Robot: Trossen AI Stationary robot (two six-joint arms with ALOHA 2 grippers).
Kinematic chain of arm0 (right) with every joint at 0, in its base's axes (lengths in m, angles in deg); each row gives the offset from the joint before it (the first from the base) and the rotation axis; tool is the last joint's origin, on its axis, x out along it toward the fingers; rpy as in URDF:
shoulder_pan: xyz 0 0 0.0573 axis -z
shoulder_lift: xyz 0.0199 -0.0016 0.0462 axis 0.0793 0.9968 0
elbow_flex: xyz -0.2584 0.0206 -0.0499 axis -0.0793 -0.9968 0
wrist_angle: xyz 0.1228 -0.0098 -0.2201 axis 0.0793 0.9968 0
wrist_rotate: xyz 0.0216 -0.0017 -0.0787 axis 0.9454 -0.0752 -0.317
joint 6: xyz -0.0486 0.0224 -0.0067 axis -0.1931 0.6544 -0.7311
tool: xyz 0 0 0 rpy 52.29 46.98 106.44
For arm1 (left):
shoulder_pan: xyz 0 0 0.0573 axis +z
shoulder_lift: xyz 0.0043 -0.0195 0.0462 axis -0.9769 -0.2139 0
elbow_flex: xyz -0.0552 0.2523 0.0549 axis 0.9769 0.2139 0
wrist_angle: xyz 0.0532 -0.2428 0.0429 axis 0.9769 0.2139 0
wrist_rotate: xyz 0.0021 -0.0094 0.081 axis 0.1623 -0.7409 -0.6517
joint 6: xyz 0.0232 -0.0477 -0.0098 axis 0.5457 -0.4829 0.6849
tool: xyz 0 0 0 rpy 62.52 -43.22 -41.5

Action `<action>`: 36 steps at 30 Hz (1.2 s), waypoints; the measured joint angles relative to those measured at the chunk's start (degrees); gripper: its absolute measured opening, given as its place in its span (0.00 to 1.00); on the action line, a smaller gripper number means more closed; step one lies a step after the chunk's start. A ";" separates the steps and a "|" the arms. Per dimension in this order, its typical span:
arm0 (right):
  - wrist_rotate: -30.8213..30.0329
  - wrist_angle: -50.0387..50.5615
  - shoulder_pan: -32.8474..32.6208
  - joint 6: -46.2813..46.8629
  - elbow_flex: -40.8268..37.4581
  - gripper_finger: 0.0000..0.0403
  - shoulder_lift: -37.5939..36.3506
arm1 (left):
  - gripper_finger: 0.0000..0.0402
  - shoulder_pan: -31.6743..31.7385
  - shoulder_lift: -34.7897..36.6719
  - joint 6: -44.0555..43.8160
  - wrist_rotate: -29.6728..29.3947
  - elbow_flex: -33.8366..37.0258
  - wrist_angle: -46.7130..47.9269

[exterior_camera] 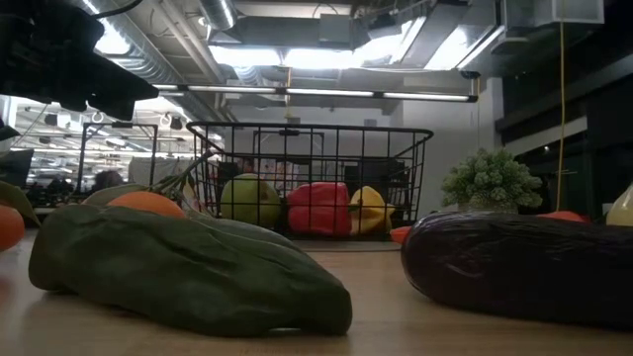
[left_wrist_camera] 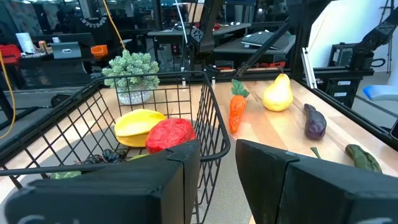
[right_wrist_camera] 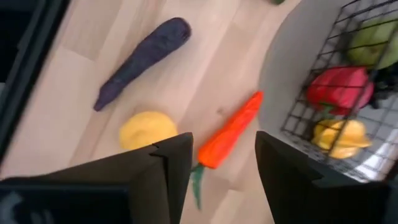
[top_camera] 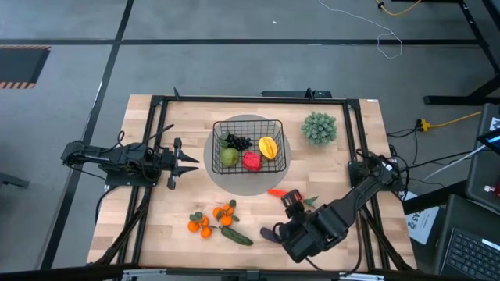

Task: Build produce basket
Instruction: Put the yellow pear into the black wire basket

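the basket [top_camera: 248, 146] sat on a grey disc [top_camera: 219, 178] near the counter's [top_camera: 156, 211] centre, holding a green apple [top_camera: 228, 157], red pepper [top_camera: 251, 161], yellow star fruit [top_camera: 268, 147] and dark grapes [top_camera: 238, 142]. at five o'clock from it lay the carrot [right_wrist_camera: 229, 132], with the right hand [right_wrist_camera: 217, 163] above it, fingers spread and clasping nothing. a yellow fruit [right_wrist_camera: 147, 129] and the eggplant [right_wrist_camera: 142, 60] lay just beyond. at seven o'clock sat the tangerines [top_camera: 211, 218] and cucumber [top_camera: 236, 236]. the left hand [top_camera: 190, 162] waited at nine o'clock, fingers apart, empty. a bushy plant [top_camera: 319, 127] stood at two o'clock.
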State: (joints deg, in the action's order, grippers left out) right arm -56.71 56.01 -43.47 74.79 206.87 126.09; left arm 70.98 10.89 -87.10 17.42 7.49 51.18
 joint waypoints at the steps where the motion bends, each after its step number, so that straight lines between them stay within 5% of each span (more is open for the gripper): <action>1: -0.94 0.02 0.11 -0.55 0.00 0.40 -0.55 | 0.23 0.02 0.01 0.00 0.00 0.00 0.00; 12: -6.64 -0.02 5.46 1.62 -2.57 0.40 -8.13 | 0.23 0.02 -0.02 0.00 -0.01 0.00 0.00; 21: -6.46 -5.30 10.35 13.52 -27.30 0.40 -22.87 | 0.23 0.01 0.01 0.00 -0.04 0.00 0.00; 30: 7.22 -27.49 10.58 17.48 -50.12 0.40 -29.93 | 0.23 0.01 0.01 -0.02 -0.21 0.00 -0.02; 36: 25.63 -39.96 10.91 19.10 -57.99 0.40 -29.04 | 0.23 0.02 0.00 0.00 -0.21 0.00 0.00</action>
State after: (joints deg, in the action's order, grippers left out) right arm -31.08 16.05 -32.56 93.90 148.89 97.05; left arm 70.99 10.89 -87.09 17.20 7.49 51.17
